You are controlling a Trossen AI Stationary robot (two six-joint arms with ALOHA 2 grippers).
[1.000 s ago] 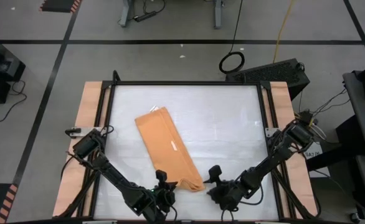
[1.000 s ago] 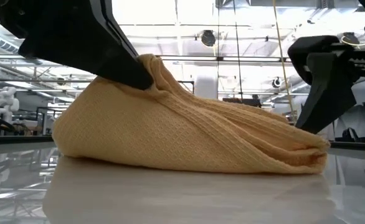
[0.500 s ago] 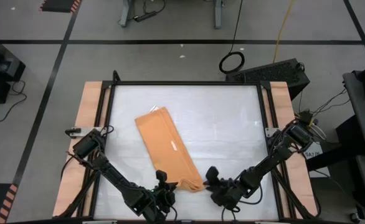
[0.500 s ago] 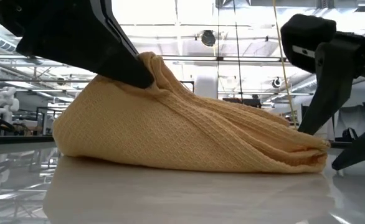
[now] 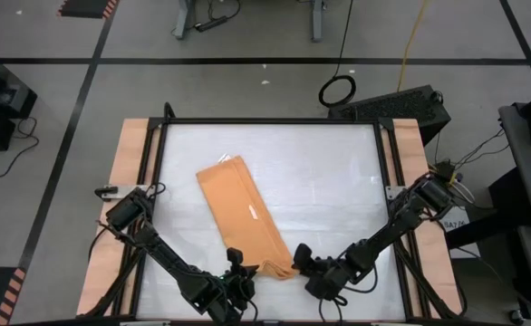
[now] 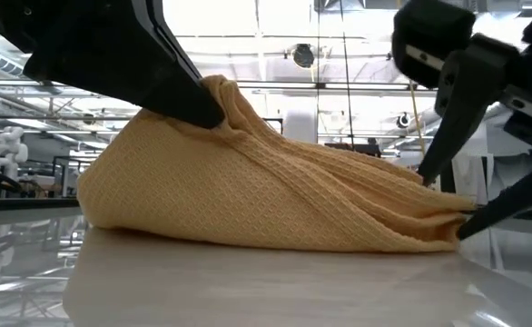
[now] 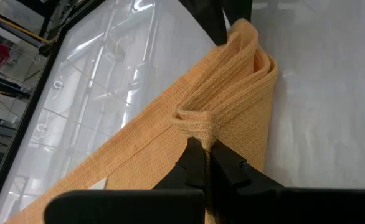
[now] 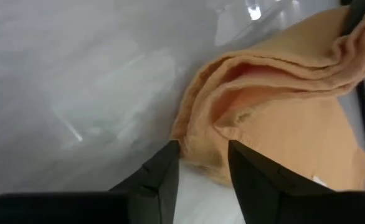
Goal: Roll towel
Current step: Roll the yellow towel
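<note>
The orange-tan towel (image 5: pixel 243 213) lies slantwise on the white table (image 5: pixel 338 172), its far end flat, with a small white tag (image 5: pixel 252 212) on top. Its near end is bunched and raised (image 6: pixel 248 191). My left gripper (image 5: pixel 238 269) is shut on that raised near-left part. My right gripper (image 5: pixel 299 260) stands open at the towel's near right corner (image 8: pixel 201 146), one finger (image 6: pixel 429 173) above the folded layers and the other (image 6: pixel 484 213) low by the table. My left gripper pinches a bunched fold of the towel (image 7: pixel 198 127) at its near-left corner between its two fingertips, slanting down from the table's near side. The pinched part is lifted off the table (image 6: pixel 213 95), and the cloth slopes down from it to the tabletop. My right gripper: whether its fingers touch the corner between them, I cannot tell.
Bare white tabletop spreads to the right of the towel and toward the far edge. A black frame (image 5: pixel 381 154) and wooden side strips (image 5: pixel 131 181) border the table. A black box (image 5: pixel 401 104) stands beyond the far right corner.
My right gripper has rolled about its own axis, narrowed its fingers and slid toward the table's left until it straddles the towel's near right corner. The towel and my left gripper have kept still.
</note>
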